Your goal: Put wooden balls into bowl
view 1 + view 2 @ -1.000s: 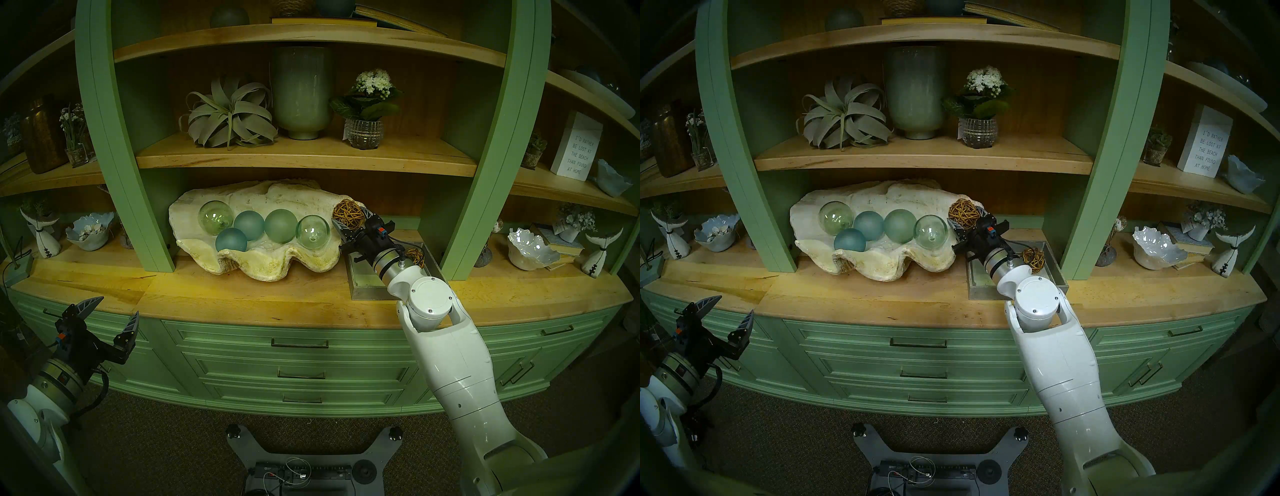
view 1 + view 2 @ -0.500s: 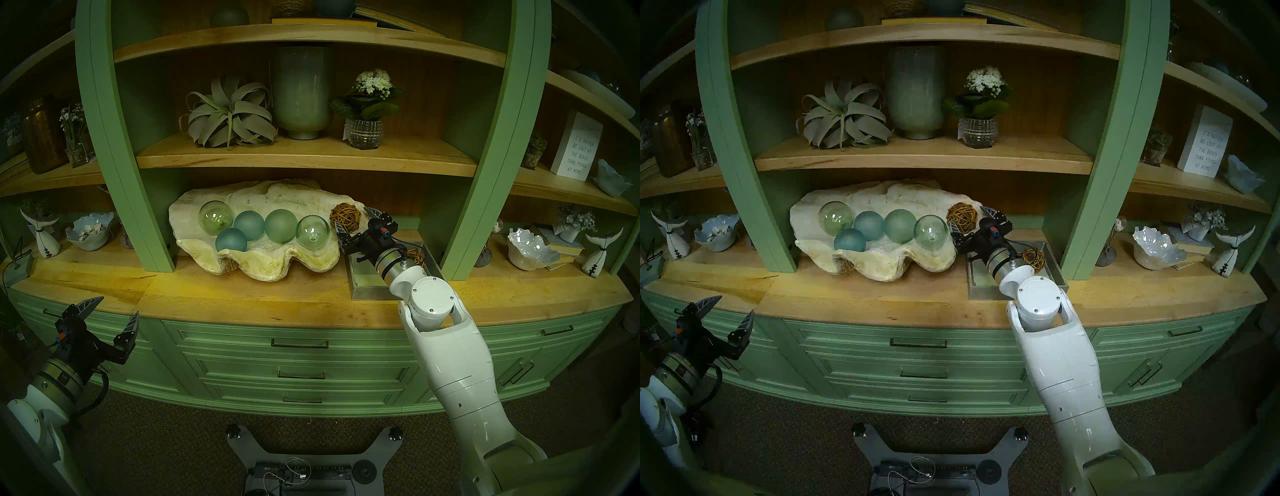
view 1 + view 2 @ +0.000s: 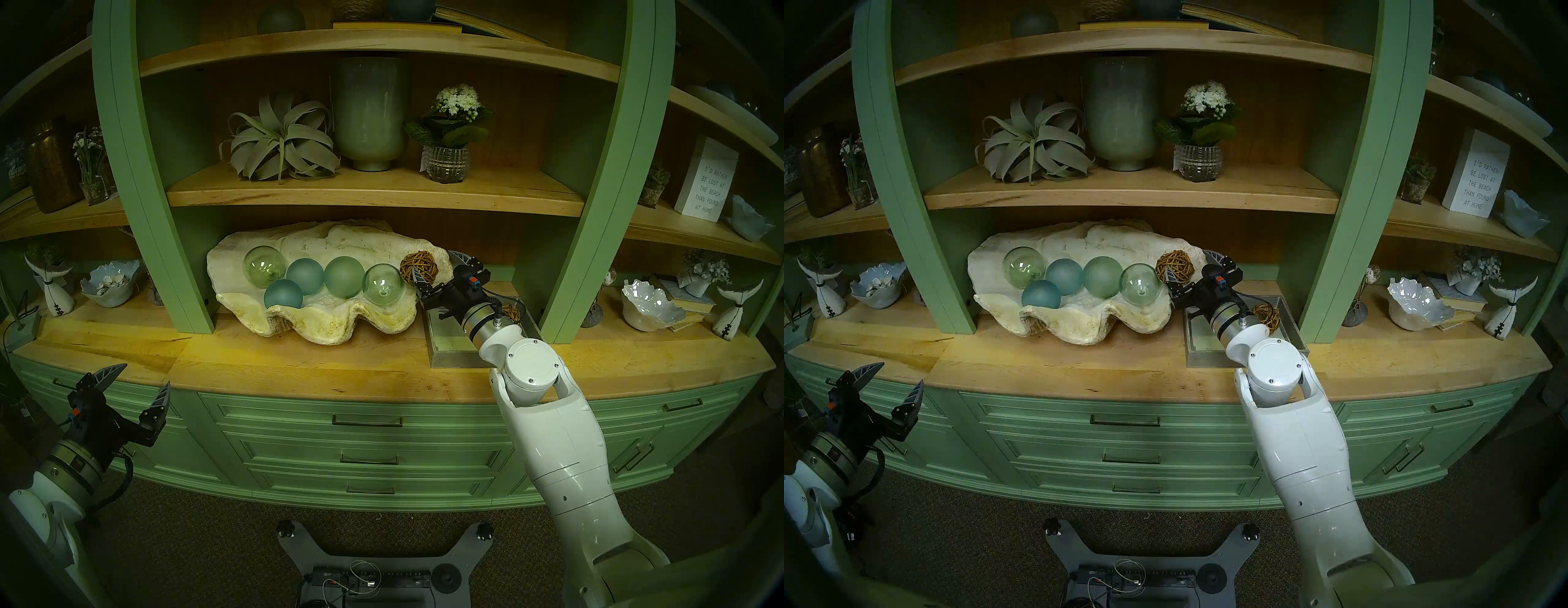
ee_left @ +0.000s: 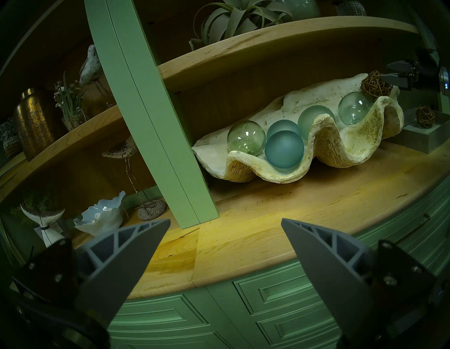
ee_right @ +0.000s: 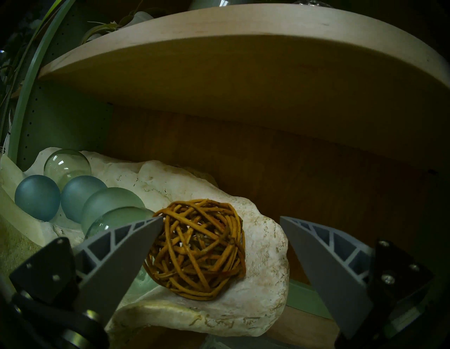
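One woven brown wooden ball (image 3: 418, 265) (image 5: 197, 248) rests on the right end of the cream clam-shell bowl (image 3: 322, 327) (image 5: 263, 280), beside a clear glass ball (image 3: 383, 283). My right gripper (image 3: 432, 263) (image 5: 221, 217) stands open at that end of the bowl. Its fingers (image 5: 126, 248) flank the ball without clamping it. The other wooden ball (image 3: 511, 314) (image 4: 425, 115) lies in the square grey tray (image 3: 445, 344), partly hidden by my right wrist. My left gripper (image 3: 144, 375) (image 4: 225, 220) hangs open and empty, low in front of the drawers.
Several green and blue glass balls (image 3: 312, 276) fill the bowl's left and middle. A wooden shelf (image 3: 373, 197) runs close above the bowl, and green uprights (image 3: 186, 271) (image 3: 564, 271) stand on both sides. Small white bowls (image 3: 651, 303) and figurines occupy the side bays.
My right gripper has opened and let go of the wooden ball, which now rests in the bowl's right end. The gripper drew back slightly to the right. The left arm has not moved.
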